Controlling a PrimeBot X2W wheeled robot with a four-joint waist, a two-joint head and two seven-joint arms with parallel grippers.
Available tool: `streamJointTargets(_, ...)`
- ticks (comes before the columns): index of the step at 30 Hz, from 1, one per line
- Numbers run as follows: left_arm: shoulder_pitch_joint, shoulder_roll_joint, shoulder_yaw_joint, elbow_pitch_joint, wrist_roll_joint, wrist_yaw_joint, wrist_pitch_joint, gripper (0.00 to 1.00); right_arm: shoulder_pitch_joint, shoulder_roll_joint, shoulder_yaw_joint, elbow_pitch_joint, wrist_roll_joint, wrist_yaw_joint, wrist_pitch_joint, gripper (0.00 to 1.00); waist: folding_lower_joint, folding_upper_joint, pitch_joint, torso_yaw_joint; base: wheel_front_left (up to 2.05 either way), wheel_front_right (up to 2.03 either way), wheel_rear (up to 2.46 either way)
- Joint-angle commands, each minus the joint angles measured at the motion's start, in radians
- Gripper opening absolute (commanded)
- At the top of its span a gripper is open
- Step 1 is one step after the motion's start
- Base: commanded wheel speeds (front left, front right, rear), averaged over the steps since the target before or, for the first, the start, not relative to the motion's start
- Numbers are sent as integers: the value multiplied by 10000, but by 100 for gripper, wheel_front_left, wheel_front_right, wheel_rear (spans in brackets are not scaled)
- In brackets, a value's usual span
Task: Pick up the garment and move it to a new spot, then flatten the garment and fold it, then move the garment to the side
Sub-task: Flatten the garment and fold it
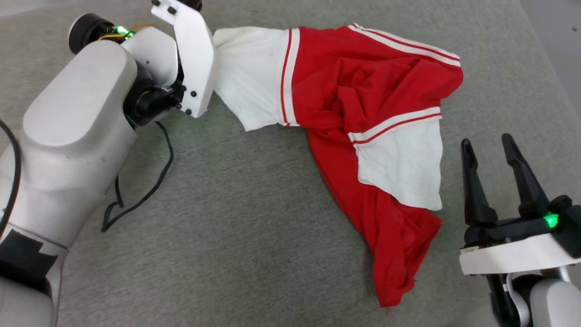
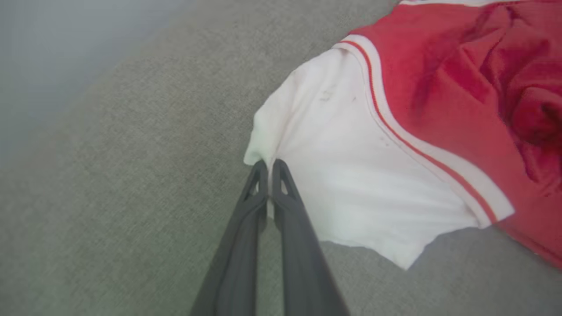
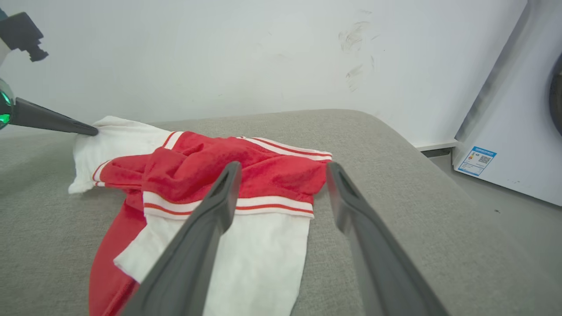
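Garment (image 1: 363, 91): red jersey, white sleeves, crumpled on the grey fabric surface (image 1: 227, 227).
Left end effector (image 2: 268, 166): pinched shut on the garment's white sleeve edge.
Right end effector (image 1: 485, 144): fingers wide apart, empty, beside the garment's other sleeve.

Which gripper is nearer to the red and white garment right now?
Left. The left gripper has its jaws shut on the edge of one white sleeve of the garment. The right gripper sits apart, jaws open, beside the other sleeve.
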Motion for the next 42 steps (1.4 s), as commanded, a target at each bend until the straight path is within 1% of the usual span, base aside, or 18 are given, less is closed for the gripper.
streamJointTargets(1,174,12,67,-134,-141,-5,-350,0,16,28,-81,-105,-133,-7,105,100,0,-1,-406,456,0,0,0)
streamJointTargets(8,1104,516,522,-782,-626,14,-2119,0,467,25,-357,-479,-535,-7,851,100,0,-1,-1486,1686,0,0,0)
streamJointTargets(10,1550,698,635,-1076,-713,71,-2491,0,589,24,-376,-577,-616,-7,1067,100,0,-1,-1791,2036,0,0,0)
streamJointTargets(11,1550,698,635,-1076,-713,71,-2491,0,589,24,-376,-577,-616,-7,1067,100,0,-1,-1791,2036,0,0,0)
streamJointTargets(13,2094,913,719,-1466,-810,190,-2755,0,709,24,-386,-701,-655,-7,1267,100,0,-1,-2050,2373,0,0,0)
streamJointTargets(19,3883,1696,910,-2798,-1154,847,-3261,0,955,14,-427,-1024,-769,-7,1825,100,0,-1,-2509,3207,0,0,0)
streamJointTargets(23,5104,2242,1089,-3627,-1321,1470,-3648,0,1116,16,-480,-1146,-779,-7,2059,100,0,-1,-2681,3580,0,0,0)
streamJointTargets(27,6253,2662,1400,-4244,-1697,2028,-4071,0,1231,17,-434,-1183,-737,-7,2197,100,0,-1,-2819,3870,0,0,0)
streamJointTargets(30,6931,2848,1438,-4561,-1860,2309,-4229,0,1303,16,-456,-1183,-722,-7,2263,100,0,-1,-2897,4059,0,0,0)
streamJointTargets(33,7425,2781,1339,-4603,-1935,2520,-4341,0,1302,19,-458,-1122,-676,-7,2314,100,0,-1,-2965,4211,0,0,0)
streamJointTargets(34,7526,2658,1312,-4512,-1923,2598,-4436,21,1303,19,-465,-1100,-656,-5,2320,100,0,-1,-2995,4270,0,0,0)
streamJointTargets(35,7611,2539,1261,-4391,-1857,2648,-4561,100,1299,18,-464,-1078,-645,-7,2329,100,0,-1,-3021,4315,0,0,0)
streamJointTargets(36,7666,2434,1190,-4257,-1764,2709,-4678,100,1292,18,-447,-1051,-657,-7,2323,100,0,-1,-3055,4351,0,0,0)
streamJointTargets(38,7713,2232,1020,-4028,-1535,2678,-4921,100,1303,19,-458,-998,-639,-7,2317,100,0,-1,-3174,4432,0,0,0)
streamJointTargets(42,7743,1774,1159,-3907,-1199,2615,-6137,100,1404,4,-544,-956,-599,-7,2305,100,0,-1,-3464,4631,0,0,0)
